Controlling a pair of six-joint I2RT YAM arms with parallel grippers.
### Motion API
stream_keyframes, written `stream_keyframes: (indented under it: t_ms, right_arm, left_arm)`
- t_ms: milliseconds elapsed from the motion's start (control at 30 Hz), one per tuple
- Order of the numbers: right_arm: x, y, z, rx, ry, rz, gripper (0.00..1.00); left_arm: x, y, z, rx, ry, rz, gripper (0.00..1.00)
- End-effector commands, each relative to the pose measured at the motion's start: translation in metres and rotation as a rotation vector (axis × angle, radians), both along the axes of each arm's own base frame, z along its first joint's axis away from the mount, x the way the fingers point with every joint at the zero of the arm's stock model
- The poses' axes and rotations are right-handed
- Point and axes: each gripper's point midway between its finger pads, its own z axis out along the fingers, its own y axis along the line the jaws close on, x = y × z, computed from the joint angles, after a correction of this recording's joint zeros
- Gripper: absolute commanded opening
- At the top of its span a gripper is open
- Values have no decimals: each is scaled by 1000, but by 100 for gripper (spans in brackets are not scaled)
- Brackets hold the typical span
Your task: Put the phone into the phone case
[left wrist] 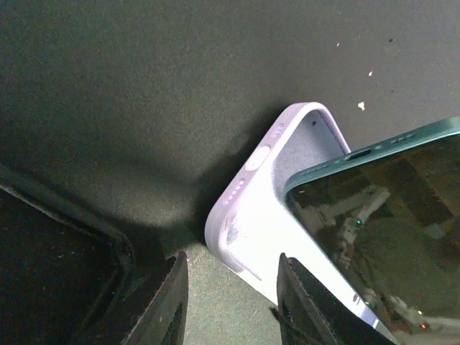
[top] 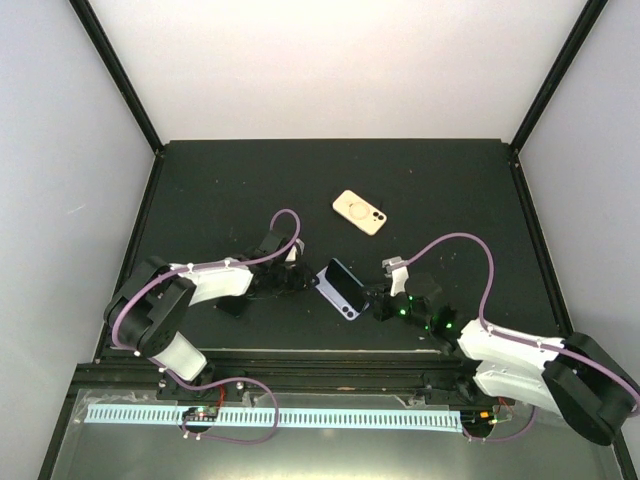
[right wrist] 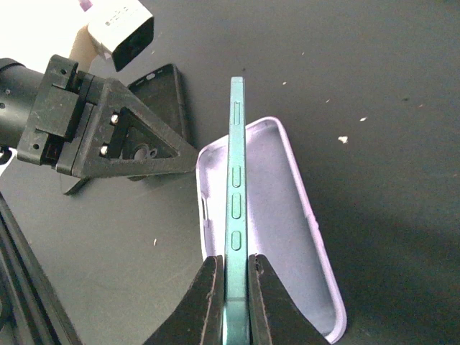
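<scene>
The dark surface carries everything. At its near middle, between the two arms, lies the lavender case, open side up. A cream-backed phone or case lies farther back and well apart, and a black case lies to the left, near the left arm.

The phone, teal-edged, stands on its long edge over the lavender case, along one side wall. Whether its lower edge is seated under the lip cannot be told.

The right claw is closed on the phone, pinching its two flat faces. The left claw has its fingers parted with nothing clamped. The case's near corner sits just ahead of the gap, and one finger overlaps the case's edge, but contact is unclear.

The main risk looks to be the case sliding. With the left claw not clamped on it, laying the phone flat would push the case sideways across the smooth surface. The phone could also pivot in its narrow pinch, or catch on the soft lip and leave a corner proud.
</scene>
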Motion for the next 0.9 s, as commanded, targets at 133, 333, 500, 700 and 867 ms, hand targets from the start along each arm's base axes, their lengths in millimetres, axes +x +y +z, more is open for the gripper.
stream_keyframes:
  t_ms: [133, 333, 500, 700, 867]
  right_arm:
    - [6, 14, 7, 98, -56, 42, 1]
    - [3, 13, -9, 81, -28, 49, 1]
    - [0, 11, -23, 51, -6, 53, 1]
    - [-6, 7, -36, 36, 50, 48, 1]
    - [-15, 1, -42, 26, 73, 53, 1]
  left_arm:
    - [4, -11, -1, -66, -19, -23, 33]
    - [6, -17, 2, -101, -37, -43, 29]
    - [9, -16, 3, -89, -57, -40, 29]
    - [12, -11, 5, -60, -78, -31, 29]
    - [13, -6, 11, -34, -99, -24, 29]
